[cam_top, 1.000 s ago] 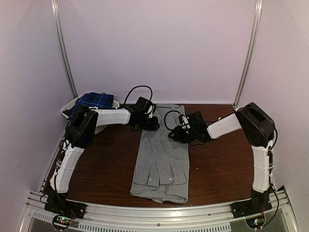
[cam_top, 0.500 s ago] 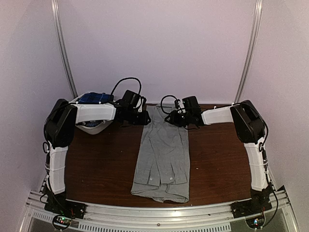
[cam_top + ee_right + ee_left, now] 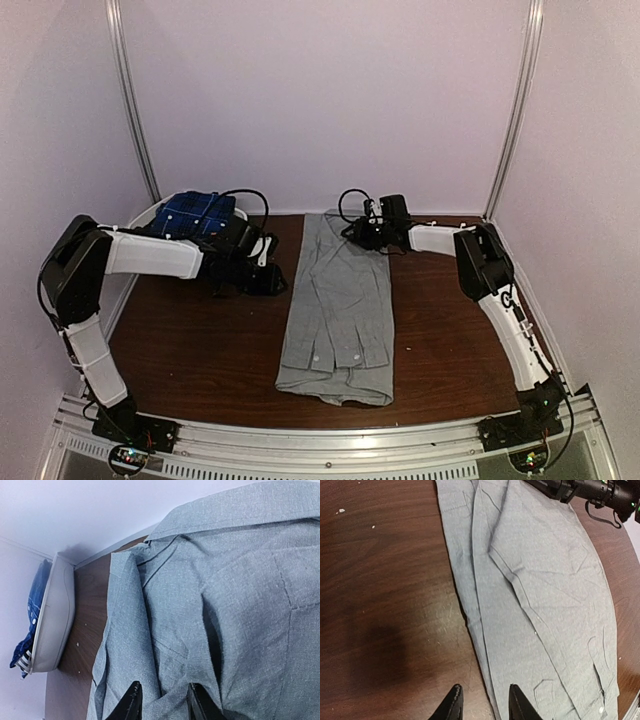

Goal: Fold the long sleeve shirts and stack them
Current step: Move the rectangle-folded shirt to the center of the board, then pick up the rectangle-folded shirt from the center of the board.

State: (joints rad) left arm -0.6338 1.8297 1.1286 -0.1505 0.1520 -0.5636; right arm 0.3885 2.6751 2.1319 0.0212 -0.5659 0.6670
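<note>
A plain grey long sleeve shirt [image 3: 338,300] lies folded into a long narrow strip down the middle of the table, collar end at the far edge. My left gripper [image 3: 272,281] is open and empty, just left of the shirt's left edge. In the left wrist view [image 3: 485,706] its jaws straddle that edge of the shirt [image 3: 540,580]. My right gripper [image 3: 362,233] is open over the shirt's far right part. In the right wrist view [image 3: 164,702] its fingertips sit low over the grey cloth [image 3: 210,580]. A dark blue plaid shirt [image 3: 196,209] lies in the basket.
A white oval basket [image 3: 140,226] stands at the far left corner and also shows in the right wrist view [image 3: 52,625]. The back wall is close behind the shirt's collar. Bare brown table [image 3: 200,350] lies on both sides of the shirt.
Both grippers carried the shirt's far end toward the back wall, stretching it out. The left gripper then let go and drew back left. The right gripper now sits at the far end.
</note>
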